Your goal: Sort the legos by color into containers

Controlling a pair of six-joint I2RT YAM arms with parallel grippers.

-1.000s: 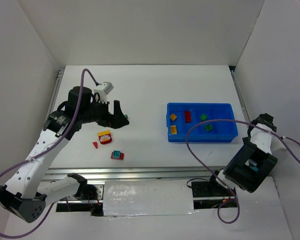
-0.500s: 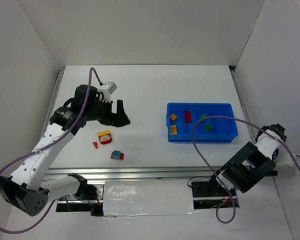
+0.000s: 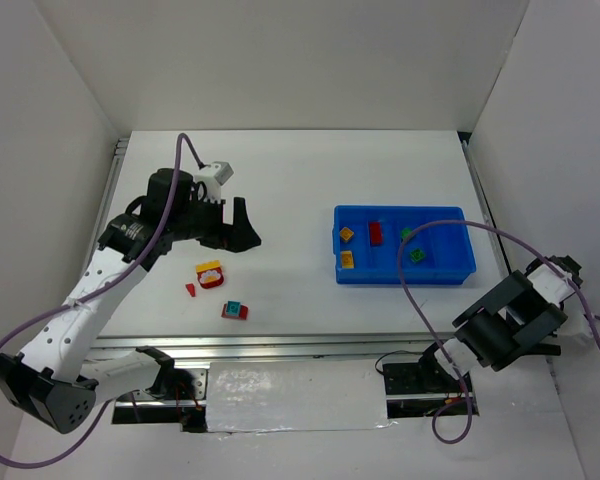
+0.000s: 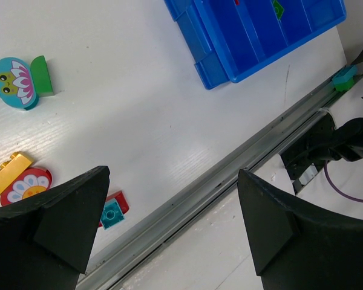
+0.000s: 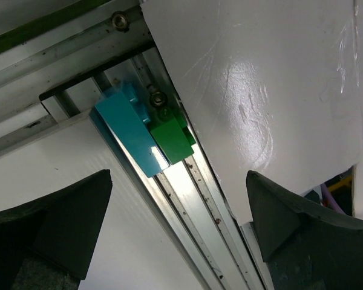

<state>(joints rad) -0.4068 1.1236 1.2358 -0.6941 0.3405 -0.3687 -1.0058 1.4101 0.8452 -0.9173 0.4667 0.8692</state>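
Left hand (image 4: pixel 172 175) wide open above the white surface (image 4: pixel 139 121), right hand (image 5: pixel 178 176) open too, red lego (image 3: pixel 376 233) in blue tray (image 3: pixel 410 277)

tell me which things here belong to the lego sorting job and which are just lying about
Job:
blue tray
legos already in it
red-and-yellow lego
small red lego
teal-and-red lego
teal-and-green lego
teal-and-green block by the rail

Lying about:
purple cables
metal rail

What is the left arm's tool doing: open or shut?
Open. In its wrist view the left tool holds its fingers wide apart, with nothing gripped between them.
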